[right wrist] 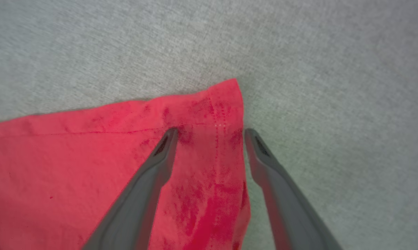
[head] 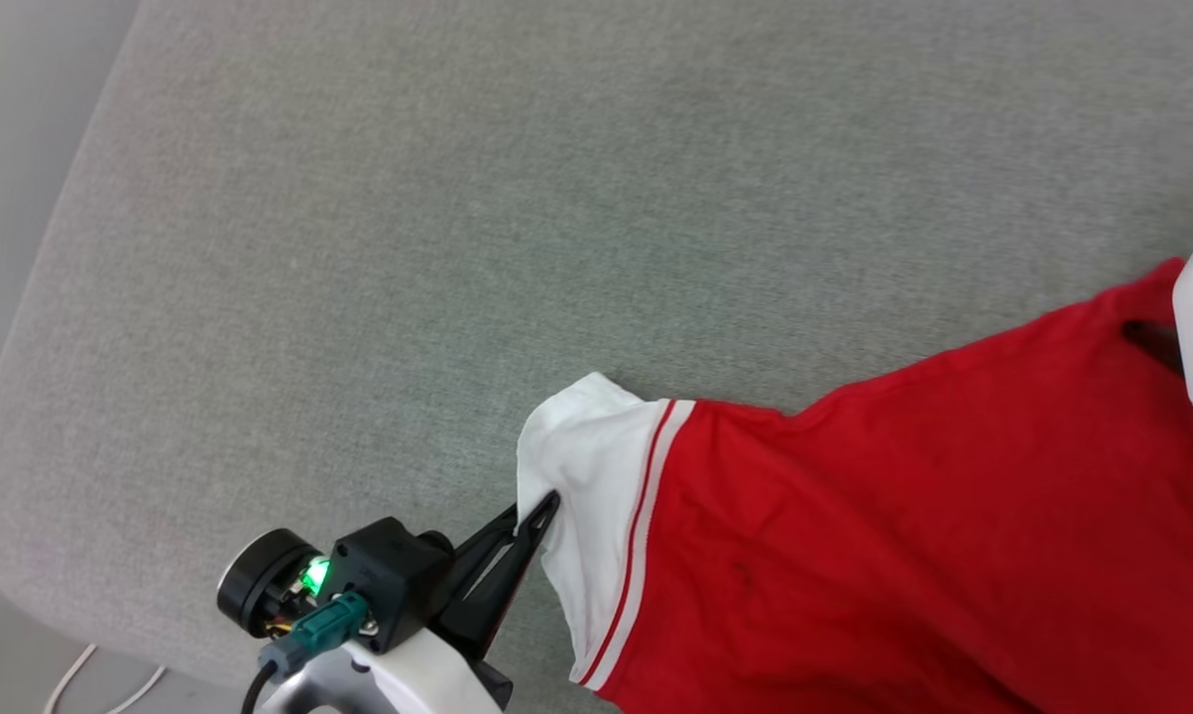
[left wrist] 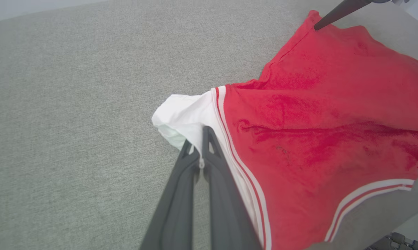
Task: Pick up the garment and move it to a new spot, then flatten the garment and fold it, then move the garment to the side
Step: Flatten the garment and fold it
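So left claw (head: 544, 514) is pinched shut on the shirt's (head: 903, 516) white sleeve (head: 581, 446), right claw (right wrist: 210, 133) is spread wide with the red corner (right wrist: 226, 104) lying between its fingers (right wrist: 153, 166). If left tugs now, that free corner likely drags and everything bunches.

Indoor setting, grey upholstered surface (head: 457, 198), white cable (head: 70, 676)

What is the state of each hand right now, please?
Left hand: closed, holding the white sleeve of the red shirt.
Right hand: open, over a corner of the shirt, holding nothing.
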Controlling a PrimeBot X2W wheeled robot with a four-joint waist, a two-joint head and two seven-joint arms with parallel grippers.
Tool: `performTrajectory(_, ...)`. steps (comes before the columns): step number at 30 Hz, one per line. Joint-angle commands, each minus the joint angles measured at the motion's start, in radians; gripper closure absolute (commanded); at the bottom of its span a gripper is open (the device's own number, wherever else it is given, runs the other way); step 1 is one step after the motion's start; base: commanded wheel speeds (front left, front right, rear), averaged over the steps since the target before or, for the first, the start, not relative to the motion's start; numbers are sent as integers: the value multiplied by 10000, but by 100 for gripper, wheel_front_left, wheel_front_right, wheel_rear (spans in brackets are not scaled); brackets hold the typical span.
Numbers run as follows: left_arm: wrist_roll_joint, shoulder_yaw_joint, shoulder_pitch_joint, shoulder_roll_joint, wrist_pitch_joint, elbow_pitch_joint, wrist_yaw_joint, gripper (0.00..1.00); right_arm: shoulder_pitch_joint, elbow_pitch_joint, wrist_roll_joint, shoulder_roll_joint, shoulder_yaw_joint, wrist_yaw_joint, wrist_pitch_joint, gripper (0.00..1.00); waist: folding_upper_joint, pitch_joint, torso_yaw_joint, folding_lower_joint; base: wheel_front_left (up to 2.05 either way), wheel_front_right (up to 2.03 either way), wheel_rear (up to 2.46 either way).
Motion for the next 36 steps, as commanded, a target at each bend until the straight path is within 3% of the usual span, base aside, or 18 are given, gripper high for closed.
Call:
performTrajectory(1, 42, -98, -213, -136, -112, 63, -81, 100, -148, 206, -202, -363, 289, -4, -201, 0, -1, 391, 426, -2, 0, 0, 0)
performTrajectory(11, 100, -357, -384, -370, -320, 432, -133, 100, 331, 1327, 40, -302, 756, -4, -230, 0, -1, 583, 683, -2, 0, 0, 0)
performTrajectory(12, 101, -366, -380, -380, -325, 457, -135, 100, 412, 1369, 78, -313, 795, -2, -213, 64, -1, 585, 688, -2, 0, 0, 0)
performTrajectory(13, 98, -379, -378, -391, -331, 491, -136, 100, 474, 1392, 90, -328, 809, -2, -235, 100, -1, 579, 691, -2, 0, 0, 0)
performTrajectory(22, 6, -124, -290, -233, -483, 662, 24, 100, 91, 1561, 86, -312, 583, -4, -1265, 100, -1, -126, 341, -2, 0, 0, 0)
performTrajectory(36, -125, 1097, 13, 535, -566, -33, 600, 100, -395, 1325, 835, -166, 987, -4, -2957, 100, -1, -2240, -1259, -2, 0, 0, 0)
